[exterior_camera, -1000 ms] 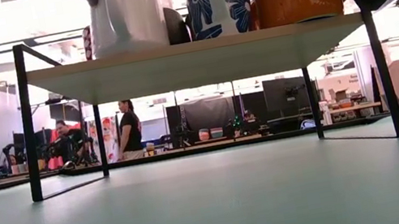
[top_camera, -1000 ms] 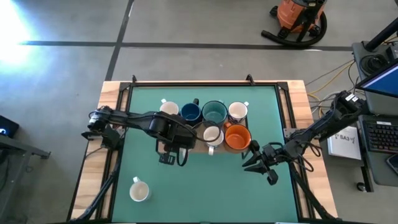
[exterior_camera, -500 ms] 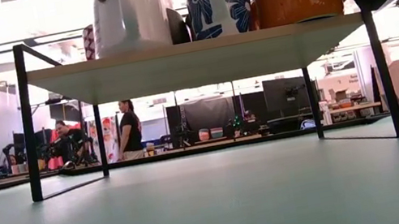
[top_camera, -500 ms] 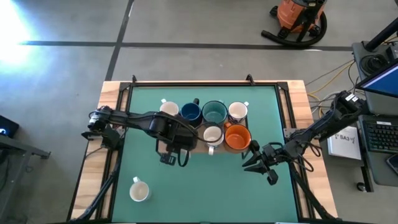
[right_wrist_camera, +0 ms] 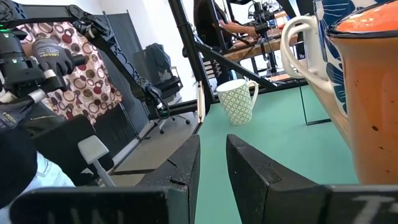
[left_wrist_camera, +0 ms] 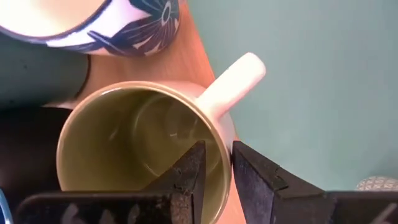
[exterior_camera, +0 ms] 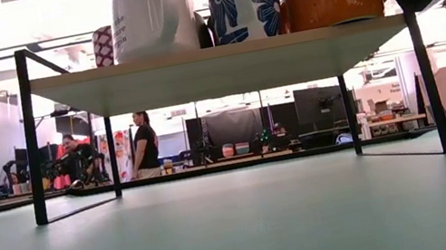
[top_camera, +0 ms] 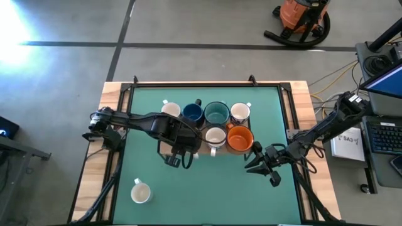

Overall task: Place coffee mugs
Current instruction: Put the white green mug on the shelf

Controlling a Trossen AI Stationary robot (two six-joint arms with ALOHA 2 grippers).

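The left gripper (left_wrist_camera: 214, 177) is clamped on the rim of a cream mug with an olive-green inside (left_wrist_camera: 140, 146), one finger inside the cup, one outside by the handle, holding it over the near edge of the raised shelf (exterior_camera: 216, 60) at centre frame in the high view. Right beside it stands the blue-flowered mug (left_wrist_camera: 124, 25), with the orange mug (top_camera: 239, 138) next along and the navy mug (top_camera: 192, 113), teal mug (top_camera: 217, 113) and two white ones in the row behind. Tight quarters, so the job looks like this: lower straight down, base flat on the wood, no nudge to the flowered neighbour, then open and lift clear. One patterned mug (top_camera: 140, 192) waits alone, lower left on the table. The right gripper (top_camera: 259, 164) idles right of the shelf, jaws nearly together, holding nothing.
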